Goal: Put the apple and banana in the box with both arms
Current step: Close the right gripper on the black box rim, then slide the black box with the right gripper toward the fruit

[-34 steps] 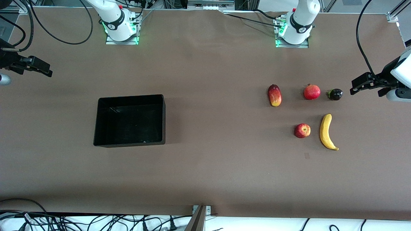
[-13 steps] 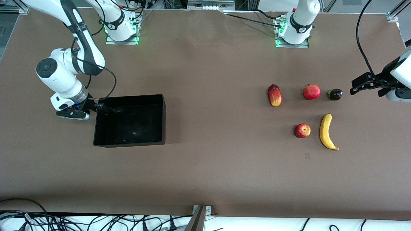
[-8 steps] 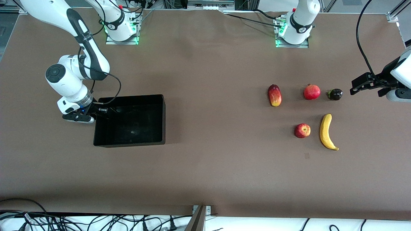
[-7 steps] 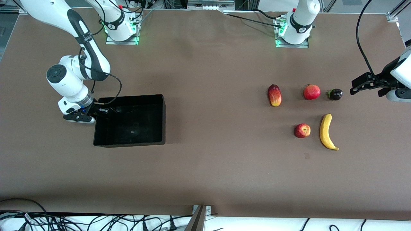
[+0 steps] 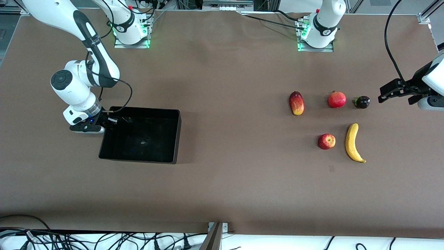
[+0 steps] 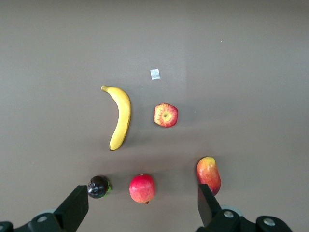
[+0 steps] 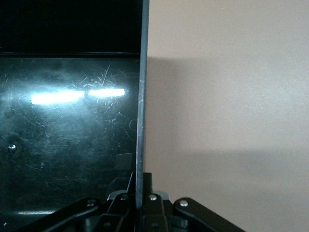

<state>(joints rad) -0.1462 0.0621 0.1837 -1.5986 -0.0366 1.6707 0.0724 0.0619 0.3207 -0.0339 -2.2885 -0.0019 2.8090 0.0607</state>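
The black box sits toward the right arm's end of the table, slightly askew. My right gripper is shut on the box's end wall, which stands thin and upright between the right gripper's jaws. The apple and the banana lie side by side on the table toward the left arm's end. My left gripper hangs open above the table near that end and holds nothing. In the left wrist view the left gripper stands wide apart, with the banana and apple below.
A red-yellow mango, a red pomegranate and a small dark fruit lie in a row farther from the front camera than the apple and banana. The arm bases stand along the table's back edge.
My right arm came in from the table's end, lowered to the box and shut on its end wall. The box then turned slightly. The left arm has not moved.
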